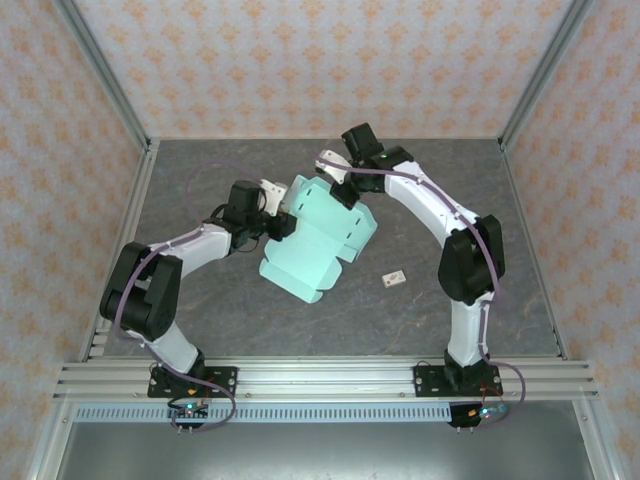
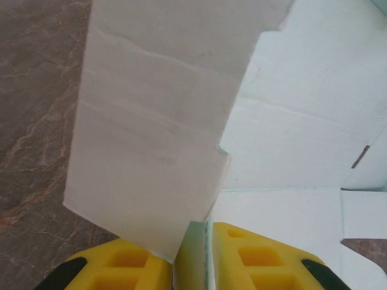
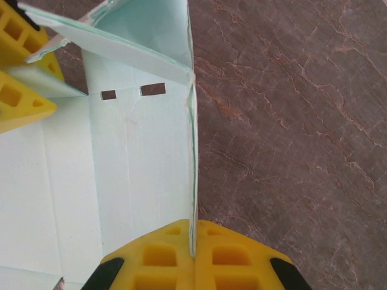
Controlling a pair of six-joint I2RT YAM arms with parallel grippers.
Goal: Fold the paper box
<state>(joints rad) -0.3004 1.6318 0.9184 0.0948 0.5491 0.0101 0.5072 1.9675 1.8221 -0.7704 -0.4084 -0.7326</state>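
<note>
Where patterned walls [image 1: 300, 60] enclose it, dark marbled table [image 1: 450, 170] under paper box [image 1: 315, 240].

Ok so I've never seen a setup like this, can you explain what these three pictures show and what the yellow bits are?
Two robot arms are bolted at the near edge of a grey table. One picture looks down from above; the other two come from cameras on each wrist. The yellow bits are gripper fingers. The left gripper is part open around a flap of the paper box, a partly folded pale green card sheet. The right gripper is shut on an upright wall of the same box. A tiny white tag lies on the table beside it.
</note>
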